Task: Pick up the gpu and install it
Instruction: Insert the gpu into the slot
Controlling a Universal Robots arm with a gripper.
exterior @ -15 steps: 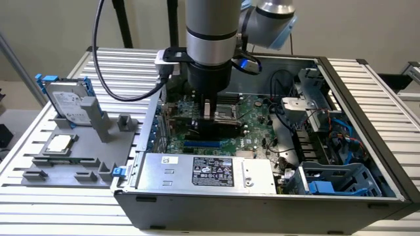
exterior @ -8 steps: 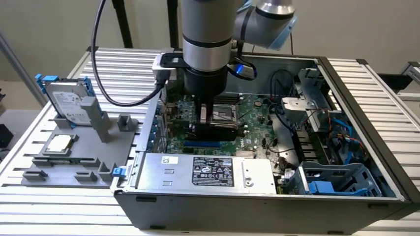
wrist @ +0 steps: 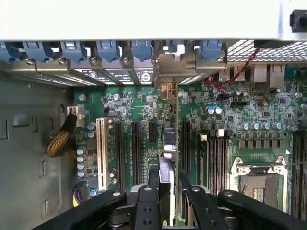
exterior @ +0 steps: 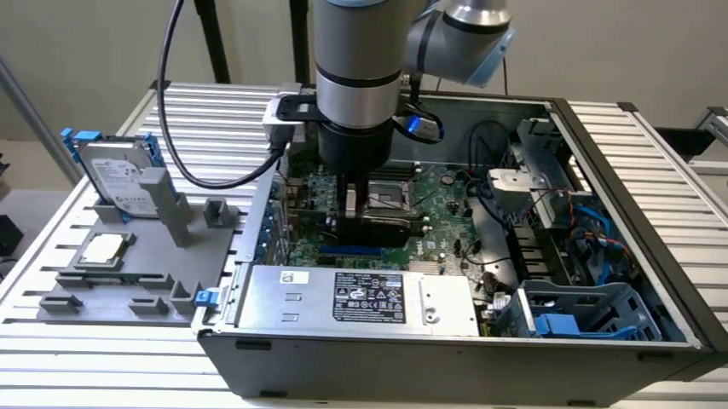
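wrist view, pincer [wrist: 169, 184] gripping gpu [wrist: 168, 139], arm [exterior: 356, 77] vertical

The gpu [wrist: 167, 143] stands upright on the motherboard [wrist: 129, 110], perhaps slotted.

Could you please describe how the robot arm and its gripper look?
The arm is a thick silver-grey cylinder with a black ring and a pale blue joint cap. A black cable loops to its wrist. The gripper is black, with angular bars carrying round screw holes.
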